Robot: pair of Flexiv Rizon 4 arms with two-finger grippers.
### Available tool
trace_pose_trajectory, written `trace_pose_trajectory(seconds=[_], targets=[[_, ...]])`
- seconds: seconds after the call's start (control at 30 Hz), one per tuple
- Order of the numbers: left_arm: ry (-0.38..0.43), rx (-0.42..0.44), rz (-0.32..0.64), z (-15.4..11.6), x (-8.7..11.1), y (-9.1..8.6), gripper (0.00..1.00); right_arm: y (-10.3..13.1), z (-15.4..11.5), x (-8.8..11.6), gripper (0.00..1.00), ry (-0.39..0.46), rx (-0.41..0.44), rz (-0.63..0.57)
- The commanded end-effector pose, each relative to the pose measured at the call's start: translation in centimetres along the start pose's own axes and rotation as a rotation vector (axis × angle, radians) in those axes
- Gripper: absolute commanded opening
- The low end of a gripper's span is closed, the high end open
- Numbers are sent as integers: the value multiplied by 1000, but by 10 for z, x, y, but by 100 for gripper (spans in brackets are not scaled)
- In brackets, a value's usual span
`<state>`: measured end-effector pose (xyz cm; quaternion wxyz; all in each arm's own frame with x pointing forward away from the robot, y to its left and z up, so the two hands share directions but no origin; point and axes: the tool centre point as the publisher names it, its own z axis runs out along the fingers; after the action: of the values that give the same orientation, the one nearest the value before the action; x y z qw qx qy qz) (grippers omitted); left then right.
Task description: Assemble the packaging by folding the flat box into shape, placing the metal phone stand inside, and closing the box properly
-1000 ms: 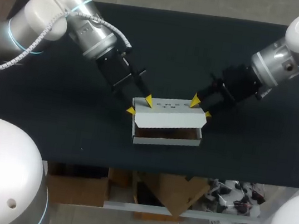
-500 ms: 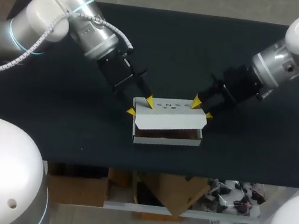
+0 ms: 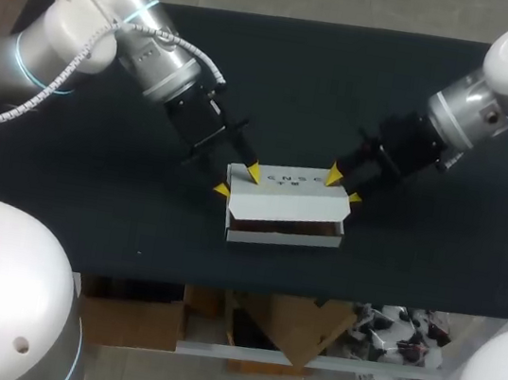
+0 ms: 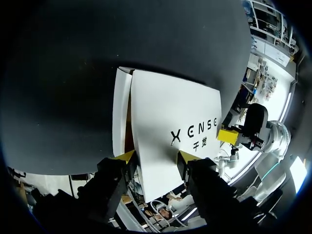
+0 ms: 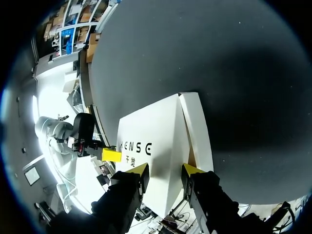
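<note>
A white cardboard box sits in the middle of the black table, its printed lid lowered over it. A gap stays along the front, showing a brown inside; no phone stand can be seen. My left gripper is open at the box's left rear corner, one yellow tip on the lid and the other outside the end wall. My right gripper stands open the same way at the right rear corner. In the left wrist view the lid runs between the gripper's fingers. The right wrist view shows the same, lid and gripper.
The black table stretches on every side of the box, with its front edge a short way before the box. A white cable loops along my left arm above the table's left rear.
</note>
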<state>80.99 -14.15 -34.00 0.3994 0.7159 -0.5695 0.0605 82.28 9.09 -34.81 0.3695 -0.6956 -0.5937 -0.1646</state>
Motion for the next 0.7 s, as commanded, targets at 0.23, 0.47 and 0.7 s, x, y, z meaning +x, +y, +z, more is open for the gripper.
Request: trace_pose_trajectory(seconds=[0.23, 0.47, 0.7], targets=[[-1, 19, 16, -3, -2, 3, 56, 2, 3, -3, 45, 2, 3, -3], [-6, 31, 35, -4, -3, 3, 57, 2, 6, -4, 45, 1, 4, -7], [-10, 41, 50, -4, -3, 2, 58, 2, 8, -7, 45, 0, 7, -5]])
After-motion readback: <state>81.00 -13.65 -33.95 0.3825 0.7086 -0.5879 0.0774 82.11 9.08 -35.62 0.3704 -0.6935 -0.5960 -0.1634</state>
